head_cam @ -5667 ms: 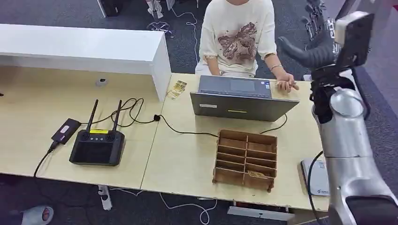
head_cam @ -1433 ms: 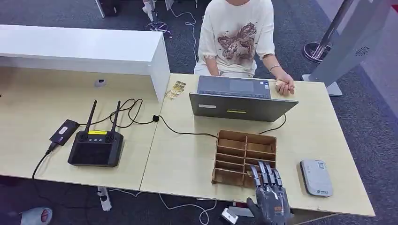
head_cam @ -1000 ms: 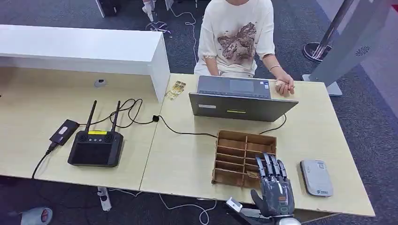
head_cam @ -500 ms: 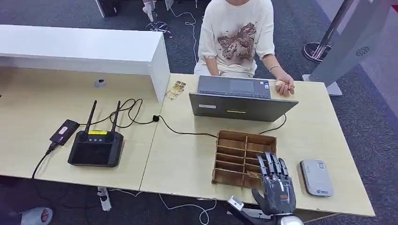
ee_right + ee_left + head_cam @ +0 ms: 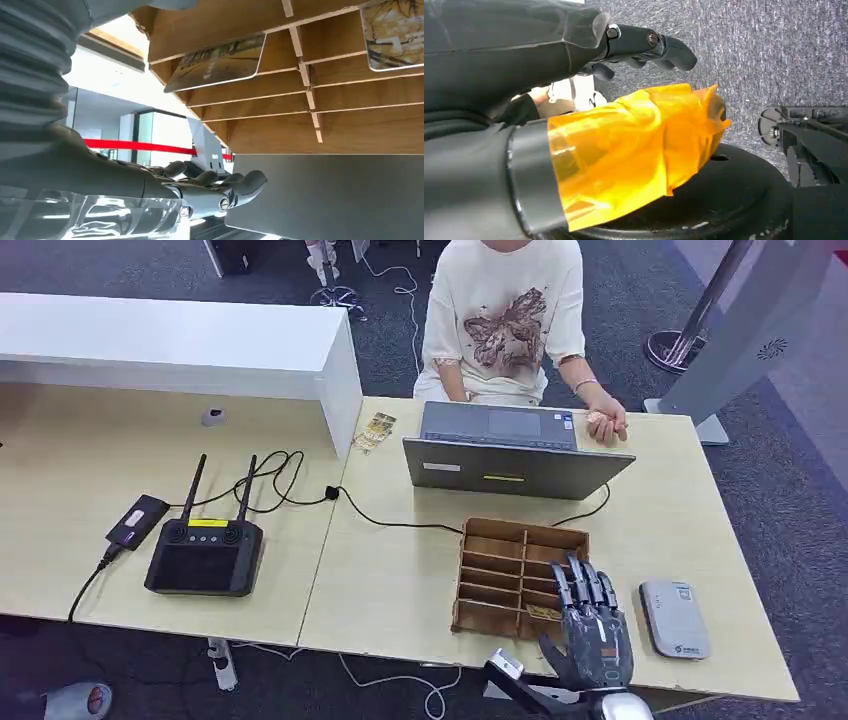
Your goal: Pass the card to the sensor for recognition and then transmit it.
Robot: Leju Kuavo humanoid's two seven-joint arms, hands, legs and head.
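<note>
place: office | floor: grey carpet | furniture: light wood desks, white counter | gear: open laptop with a seated person behind it, antenna controller, trailing cables

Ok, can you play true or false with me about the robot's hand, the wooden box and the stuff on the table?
1. The right hand is beside the wooden divider box. True.
2. The right hand is holding a card. False: its fingers are spread and hold nothing.
3. Cards sit in the box's compartments. True.
4. The grey card sensor lies left of the box. False: it lies to its right.
5. The laptop is closed flat. False: it stands open before a seated person.
</note>
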